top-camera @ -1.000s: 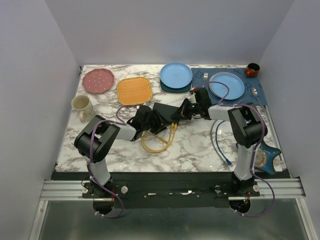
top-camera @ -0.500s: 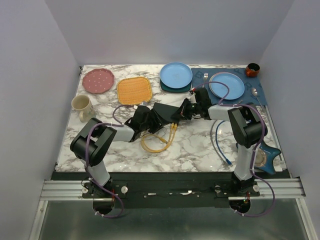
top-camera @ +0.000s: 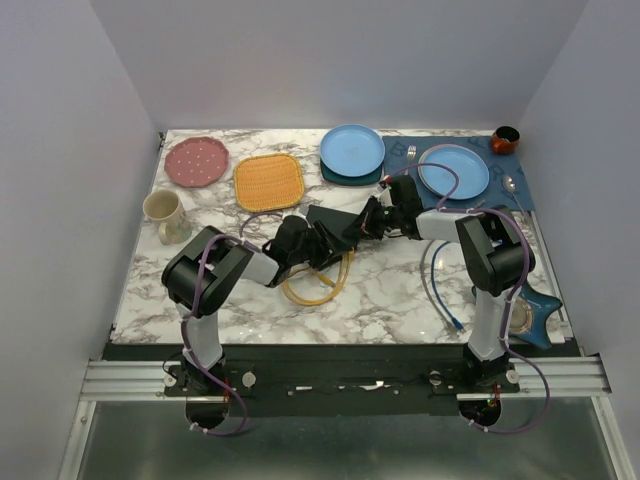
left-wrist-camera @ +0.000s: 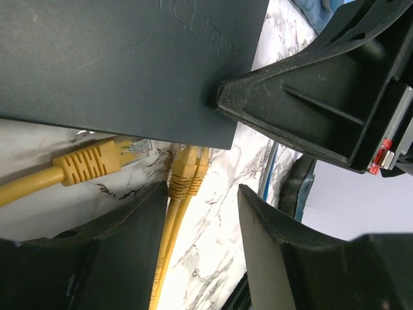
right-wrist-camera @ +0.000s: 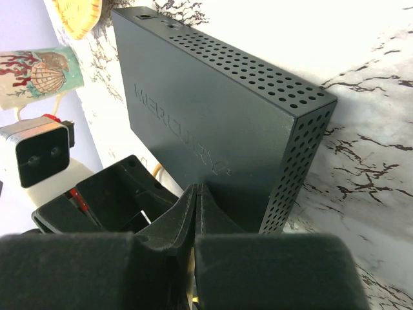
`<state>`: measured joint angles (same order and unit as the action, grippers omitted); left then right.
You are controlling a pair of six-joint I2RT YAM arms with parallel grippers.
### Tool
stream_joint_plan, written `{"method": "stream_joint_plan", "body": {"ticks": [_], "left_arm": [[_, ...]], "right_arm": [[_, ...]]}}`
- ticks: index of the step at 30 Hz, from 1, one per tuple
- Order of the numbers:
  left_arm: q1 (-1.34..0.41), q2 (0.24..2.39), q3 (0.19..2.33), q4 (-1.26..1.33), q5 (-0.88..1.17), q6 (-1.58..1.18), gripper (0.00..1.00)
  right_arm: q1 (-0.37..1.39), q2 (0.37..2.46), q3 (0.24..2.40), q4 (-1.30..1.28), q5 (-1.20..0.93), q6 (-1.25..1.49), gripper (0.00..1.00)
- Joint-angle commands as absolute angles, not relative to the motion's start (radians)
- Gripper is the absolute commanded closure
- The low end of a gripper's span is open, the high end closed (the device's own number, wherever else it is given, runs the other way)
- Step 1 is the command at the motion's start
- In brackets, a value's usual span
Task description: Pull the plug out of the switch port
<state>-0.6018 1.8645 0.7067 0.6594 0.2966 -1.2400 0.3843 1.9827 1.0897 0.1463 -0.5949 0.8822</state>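
Note:
The switch [top-camera: 331, 221] is a flat black box in the middle of the table; it also shows in the left wrist view [left-wrist-camera: 129, 58] and the right wrist view [right-wrist-camera: 213, 110]. Two yellow plugs [left-wrist-camera: 188, 169] sit side by side in its near edge. A third yellow plug [left-wrist-camera: 97, 159] lies beside them with its clear tip showing outside that edge. My left gripper [left-wrist-camera: 203, 239] is open, and the two plugged cables run between its fingers along the left one. My right gripper [right-wrist-camera: 197, 194] is shut, its tips pressed on the switch's top.
A loop of yellow cable [top-camera: 312, 287] lies in front of the switch. A blue cable [top-camera: 438, 290] lies at the right. A mug [top-camera: 163, 211] stands at the left; an orange mat [top-camera: 268, 181], a pink plate [top-camera: 196, 161] and blue plates [top-camera: 352, 148] stand behind.
My left arm has swung its elbow to the right and its gripper has moved in closer to the switch's near edge. The yellow cable loop has shifted slightly. The right arm has not moved.

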Motion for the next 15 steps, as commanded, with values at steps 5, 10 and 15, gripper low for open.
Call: {"method": "stream_joint_plan", "body": {"ticks": [5,10,15], "left_arm": [[-0.592,1.925,0.712,0.736,0.299,-1.316,0.39],[-0.581,1.966,0.695,0.817,0.317,-1.379,0.45],[-0.56,1.991,0.64,0.887,0.31,-1.433,0.47]], "right_arm": [[0.38,1.993,1.069,0.126,-0.571,0.87,0.91],[0.379,1.997,1.069,0.127,-0.571,0.876,0.91],[0.379,1.993,1.065,0.127,-0.561,0.877,0.91]]}}
